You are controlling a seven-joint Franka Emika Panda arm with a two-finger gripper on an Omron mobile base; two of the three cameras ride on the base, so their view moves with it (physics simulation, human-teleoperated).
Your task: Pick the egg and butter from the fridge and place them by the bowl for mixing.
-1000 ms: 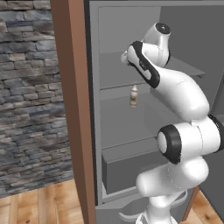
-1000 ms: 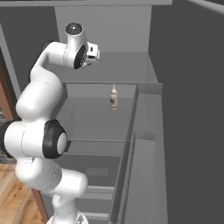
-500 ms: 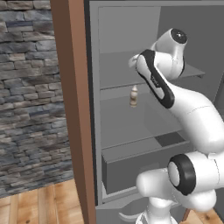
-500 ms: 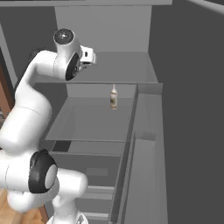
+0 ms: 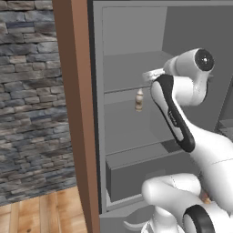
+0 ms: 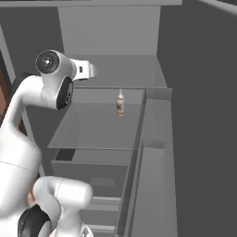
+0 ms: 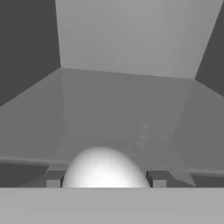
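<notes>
One smooth white rounded egg pinched in the claw.
Held over a flat grey fridge shelf; small tan bottle upright on a lower shelf.

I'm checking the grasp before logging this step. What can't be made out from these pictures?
- Hand view: the egg's lower half and the fingertips' contact with it are cut off by the bottom edge.
- Left base view: the gripper itself is mostly hidden behind the arm's own links.
- Both base views: the small bottle's label is too small to read.
- Left base view: the arm covers part of the fridge drawer.
</notes>
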